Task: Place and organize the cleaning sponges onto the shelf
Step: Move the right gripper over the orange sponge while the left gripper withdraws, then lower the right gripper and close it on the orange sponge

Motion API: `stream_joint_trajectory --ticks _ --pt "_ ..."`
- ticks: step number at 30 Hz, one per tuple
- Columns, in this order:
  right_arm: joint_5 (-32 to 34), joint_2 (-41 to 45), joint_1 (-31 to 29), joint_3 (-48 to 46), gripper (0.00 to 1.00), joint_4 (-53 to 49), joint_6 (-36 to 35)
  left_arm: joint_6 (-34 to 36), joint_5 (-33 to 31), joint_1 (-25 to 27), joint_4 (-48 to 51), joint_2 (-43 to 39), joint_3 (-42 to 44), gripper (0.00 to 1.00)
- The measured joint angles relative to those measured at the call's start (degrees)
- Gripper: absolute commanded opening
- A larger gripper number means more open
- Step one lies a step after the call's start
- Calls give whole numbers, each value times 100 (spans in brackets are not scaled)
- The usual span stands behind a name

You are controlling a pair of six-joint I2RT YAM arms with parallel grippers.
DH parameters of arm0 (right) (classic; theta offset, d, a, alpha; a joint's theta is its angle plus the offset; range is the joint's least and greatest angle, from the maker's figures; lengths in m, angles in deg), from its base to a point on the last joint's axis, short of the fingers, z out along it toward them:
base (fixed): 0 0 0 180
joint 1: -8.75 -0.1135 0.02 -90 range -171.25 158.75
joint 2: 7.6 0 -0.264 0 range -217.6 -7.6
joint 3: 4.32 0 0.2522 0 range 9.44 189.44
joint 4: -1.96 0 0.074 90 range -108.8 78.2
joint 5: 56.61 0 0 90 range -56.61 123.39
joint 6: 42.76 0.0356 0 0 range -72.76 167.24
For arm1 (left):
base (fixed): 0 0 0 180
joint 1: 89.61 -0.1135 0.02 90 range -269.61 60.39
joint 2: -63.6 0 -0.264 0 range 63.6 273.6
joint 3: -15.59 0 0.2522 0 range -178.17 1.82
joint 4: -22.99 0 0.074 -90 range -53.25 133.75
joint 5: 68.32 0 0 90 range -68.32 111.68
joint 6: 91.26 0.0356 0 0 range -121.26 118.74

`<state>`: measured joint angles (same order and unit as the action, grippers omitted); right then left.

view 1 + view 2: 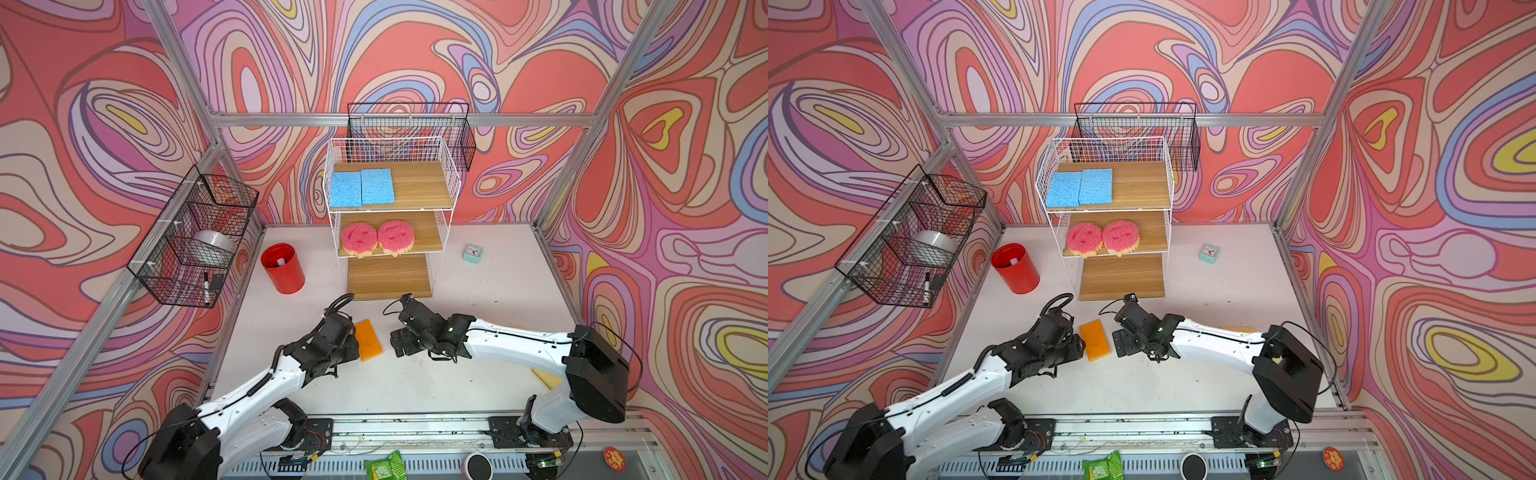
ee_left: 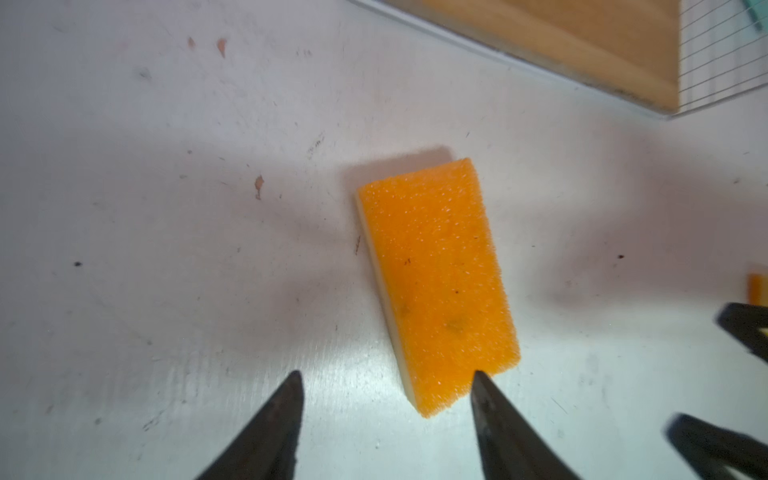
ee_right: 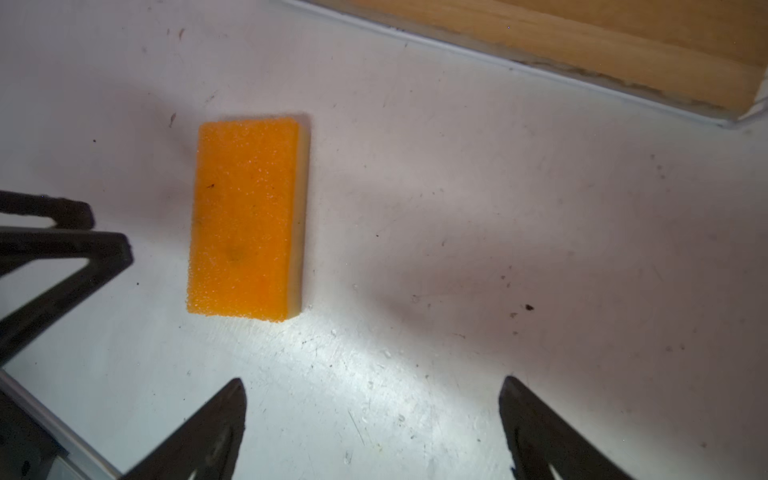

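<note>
Orange sponge (image 2: 436, 282) lies flat on the desk (image 2: 166, 208), just before the shelf (image 1: 388, 276) and its bottom board. Left jaws apart and empty, right jaws wide: centre over its narrow width before you close.

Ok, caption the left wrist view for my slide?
Left tool open at one end of an orange-and-yellow sponge lying flat on the white table, shelf's bottom board beyond.
</note>
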<state>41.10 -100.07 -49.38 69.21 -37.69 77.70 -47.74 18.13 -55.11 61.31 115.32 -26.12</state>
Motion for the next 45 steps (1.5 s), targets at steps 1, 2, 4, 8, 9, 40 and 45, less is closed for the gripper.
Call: stream_joint_trajectory --ticks 1,2,4,8,9,40,45 --pt "2 -92 -55 72 98 -31 -31 0 -37 0 184 -199 -74 93" --pt "15 -192 -131 162 98 -66 -66 20 -83 -11 374 -439 -173 94" --pt "37 -354 -260 306 99 -76 -90 55 -144 -70 691 -835 -339 93" --pt "42 -608 -490 503 98 -46 -44 90 -249 -238 1178 -1425 -455 94" --pt "42 -682 -540 546 98 -28 -24 87 -251 -264 1285 -1528 -461 94" --pt "345 -2422 -907 2026 92 -229 382 789 -616 -310 2354 -1523 -1508 96" --pt "369 -2450 -907 2026 81 -289 481 793 -616 -310 2367 -1552 -1508 96"
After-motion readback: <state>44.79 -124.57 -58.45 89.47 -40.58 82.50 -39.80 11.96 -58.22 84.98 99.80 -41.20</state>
